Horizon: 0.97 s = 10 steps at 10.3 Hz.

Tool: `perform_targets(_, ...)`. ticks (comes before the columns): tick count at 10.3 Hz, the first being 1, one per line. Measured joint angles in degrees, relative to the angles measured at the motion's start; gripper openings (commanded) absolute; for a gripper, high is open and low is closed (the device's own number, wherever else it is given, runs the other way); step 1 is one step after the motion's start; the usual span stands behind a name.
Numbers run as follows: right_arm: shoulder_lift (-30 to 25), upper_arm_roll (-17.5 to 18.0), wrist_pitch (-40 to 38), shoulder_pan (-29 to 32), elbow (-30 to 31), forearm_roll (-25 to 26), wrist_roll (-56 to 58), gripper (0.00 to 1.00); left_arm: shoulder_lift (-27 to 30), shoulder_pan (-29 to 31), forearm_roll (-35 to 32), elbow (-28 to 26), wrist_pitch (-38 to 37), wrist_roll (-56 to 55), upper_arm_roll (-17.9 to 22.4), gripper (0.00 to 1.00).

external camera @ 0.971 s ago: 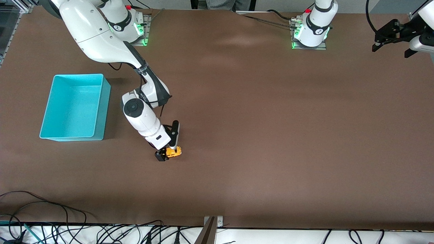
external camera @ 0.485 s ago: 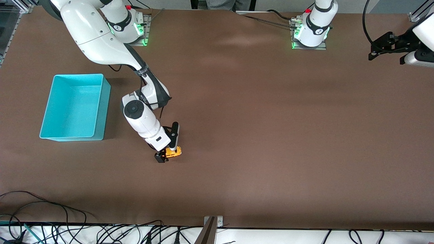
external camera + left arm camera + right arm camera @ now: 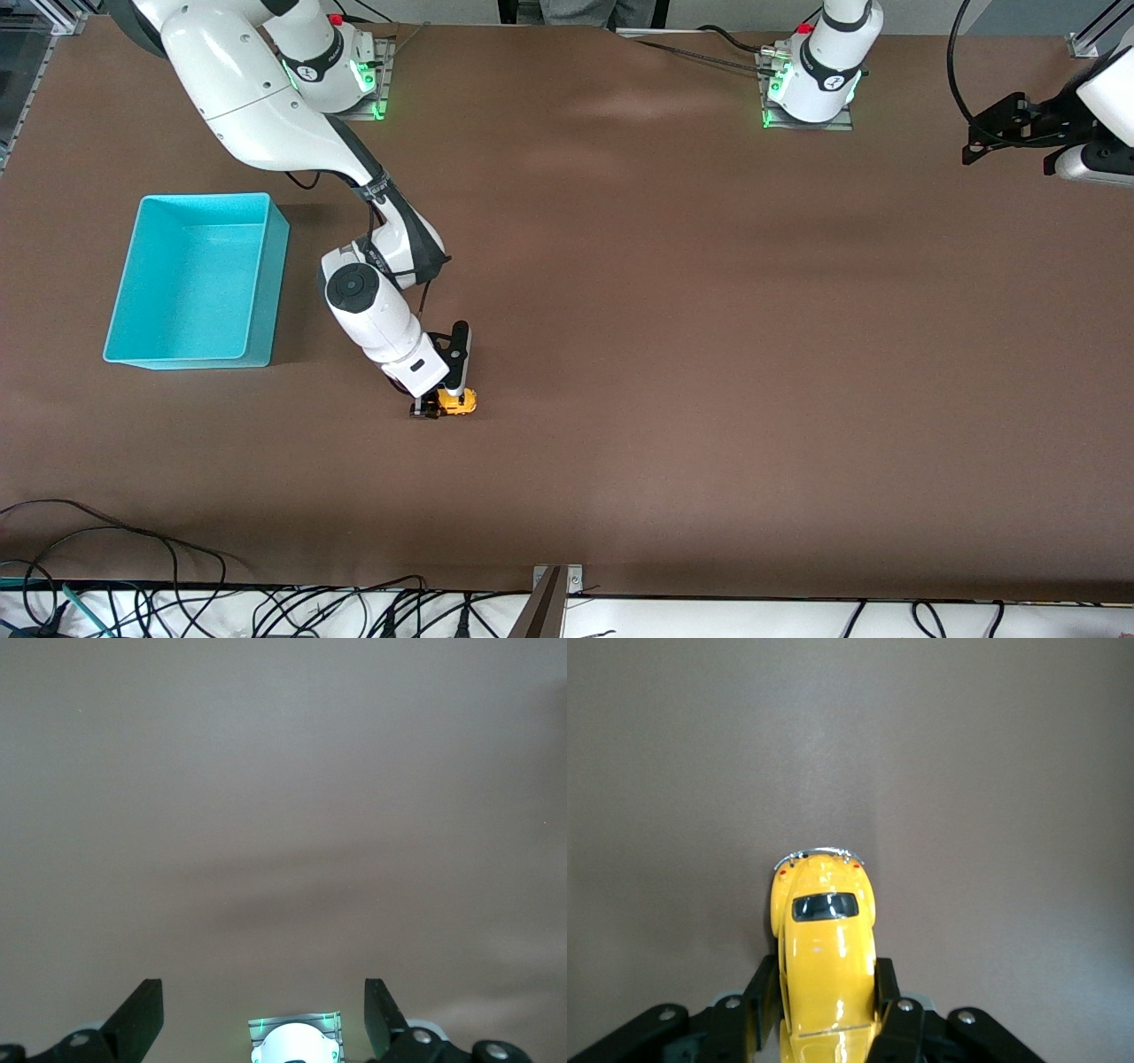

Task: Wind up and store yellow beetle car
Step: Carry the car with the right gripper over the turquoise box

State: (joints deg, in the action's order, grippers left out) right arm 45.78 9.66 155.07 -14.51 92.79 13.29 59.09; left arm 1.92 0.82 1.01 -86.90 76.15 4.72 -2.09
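Observation:
The yellow beetle car (image 3: 457,403) is down at the brown table, nearer to the front camera than the turquoise bin (image 3: 197,280) and toward the table's middle from it. My right gripper (image 3: 440,407) is shut on the car's sides. In the right wrist view the car (image 3: 824,957) sits between the two black fingers (image 3: 897,1019), its dark rear window up. My left gripper (image 3: 997,133) hangs in the air at the left arm's end of the table, open and empty; the left wrist view shows its fingertips (image 3: 146,1014) wide apart over bare table.
The turquoise bin stands open-topped at the right arm's end of the table. Cables (image 3: 266,607) run along the table's front edge. The arm bases (image 3: 819,80) stand along the top edge.
My right gripper has closed on the car at the table. My left gripper has drifted a little at its end.

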Motion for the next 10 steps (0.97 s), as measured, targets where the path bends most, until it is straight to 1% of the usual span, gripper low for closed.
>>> perform_targets(2, -0.78, -0.15, -2.45, 0.09, -1.26, 0.07, -0.04, 0.00, -0.05, 0.12, 0.00, 0.03, -0.02, 0.00, 0.16, 1.00)
perform_targets(3, -2.21, -0.59, -5.53, 0.33, -2.04, 0.02, -0.23, 0.00, -0.07, 0.17, 0.00, 0.05, -0.03, 0.00, 0.27, 1.00)
perform_targets(5, -7.28, -1.47, -15.13, 2.53, -2.76, -2.56, -2.77, 0.00, -0.09, 0.02, 0.00, 0.09, -0.04, 0.00, 0.17, 1.00)
perform_targets(6, -10.13, -1.63, -20.62, 4.12, -2.78, -3.80, -5.87, 0.00, -0.09, -0.08, 0.00, 0.11, -0.05, 0.00, 0.03, 1.00)
perform_targets(8, -15.57, -2.81, -32.29, 5.70, -2.76, -4.15, -15.86, 0.00, -0.13, -0.11, 0.00, 0.18, -0.07, 0.00, -0.16, 1.00)
perform_targets(9, -17.91, -4.42, -36.98, 5.78, -2.73, -4.16, -19.56, 0.00, -0.13, -0.11, 0.00, 0.20, -0.09, 0.00, -0.15, 1.00)
perform_targets(10, -19.99, -6.94, -40.91, 5.85, -2.63, -4.16, -21.62, 0.00, -0.14, -0.10, 0.00, 0.22, -0.11, 0.00, -0.14, 1.00)
